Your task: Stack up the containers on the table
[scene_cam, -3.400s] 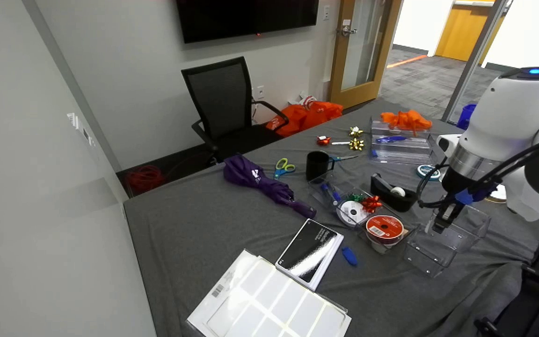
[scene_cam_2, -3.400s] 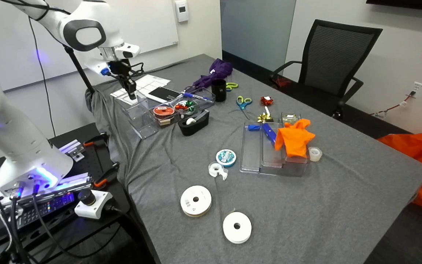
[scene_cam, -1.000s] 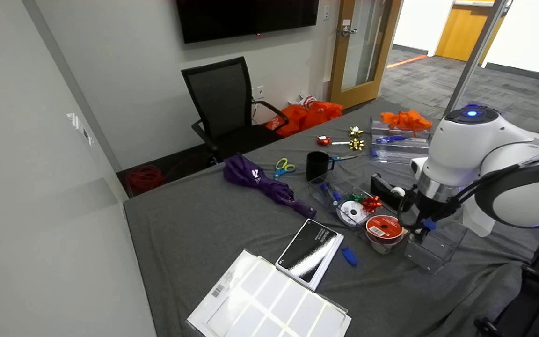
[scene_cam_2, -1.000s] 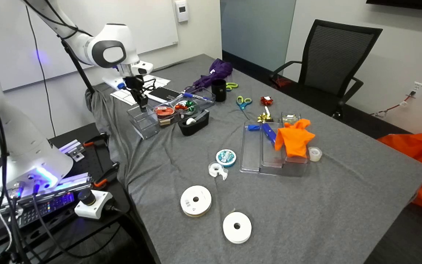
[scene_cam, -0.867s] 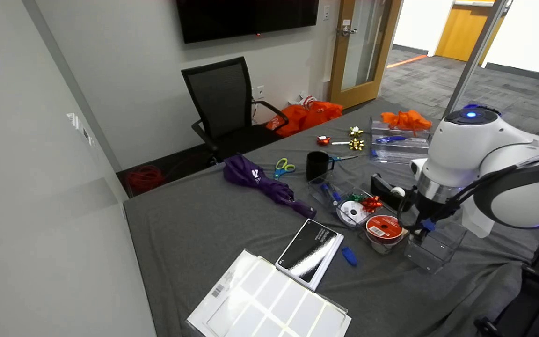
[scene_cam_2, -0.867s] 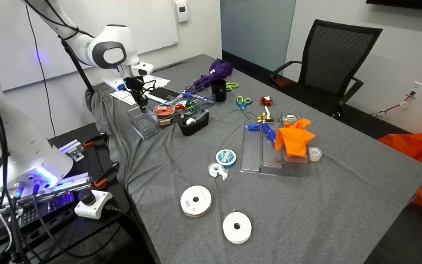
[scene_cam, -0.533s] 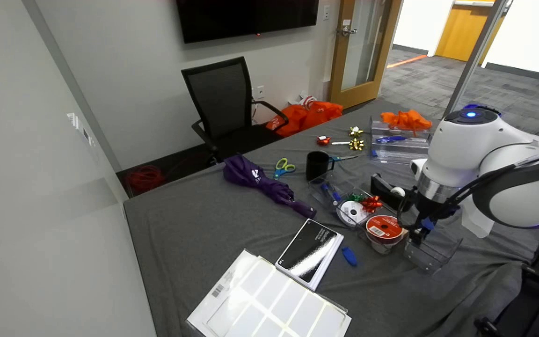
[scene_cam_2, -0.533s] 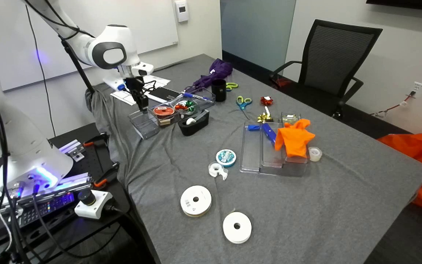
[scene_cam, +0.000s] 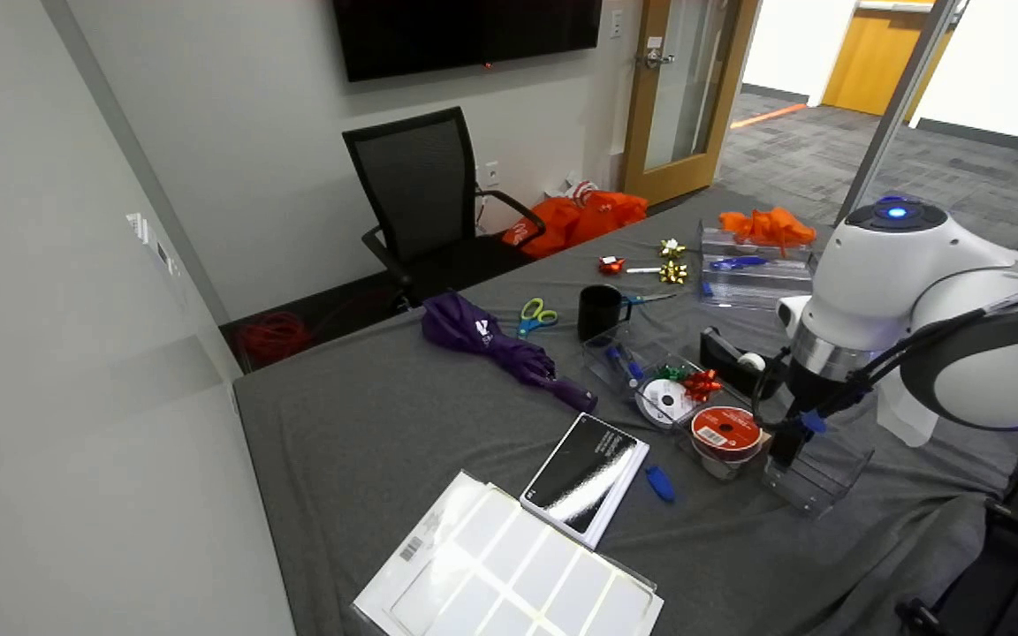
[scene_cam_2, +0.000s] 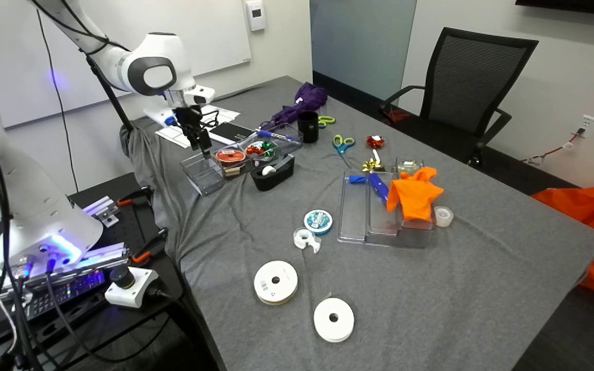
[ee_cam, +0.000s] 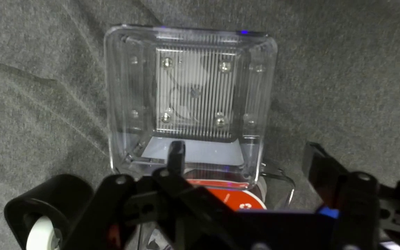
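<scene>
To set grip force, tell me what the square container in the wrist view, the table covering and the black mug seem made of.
Square container: glossy, likely rigid plastic; transparent walls, bright highlights along the rim.
Table covering: matte fabric, judging by soft folds and fuzzy grain.
Black mug: smooth-looking, evenly dark; ceramic, metal or plastic, unclear.

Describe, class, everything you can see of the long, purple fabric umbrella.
The long, purple fabric umbrella lies closed on the table draped in dark grey cloth, its canopy loosely bunched. It bears a white mark and ends in a purple handle near a clear plastic container; whether they touch is unclear.
</scene>
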Controlling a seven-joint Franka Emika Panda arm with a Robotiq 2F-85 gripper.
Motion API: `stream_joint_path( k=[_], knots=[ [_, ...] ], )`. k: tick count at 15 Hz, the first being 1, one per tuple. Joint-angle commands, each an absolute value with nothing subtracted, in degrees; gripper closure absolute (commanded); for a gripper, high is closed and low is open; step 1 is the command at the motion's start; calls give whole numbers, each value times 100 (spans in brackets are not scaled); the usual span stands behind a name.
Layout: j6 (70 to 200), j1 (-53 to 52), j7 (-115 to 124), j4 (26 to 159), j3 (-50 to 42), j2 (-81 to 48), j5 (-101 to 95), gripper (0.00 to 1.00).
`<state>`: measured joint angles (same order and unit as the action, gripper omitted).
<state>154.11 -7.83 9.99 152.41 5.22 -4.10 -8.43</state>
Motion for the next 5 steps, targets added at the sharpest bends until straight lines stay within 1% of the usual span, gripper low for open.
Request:
stream_joint_path(
  k=[1, 5],
  knots=[
    [15357, -741, 1038, 15541, 473, 32, -1120, 0],
    [15282, -689, 919, 15703, 499, 363, -1178, 0]
  ],
)
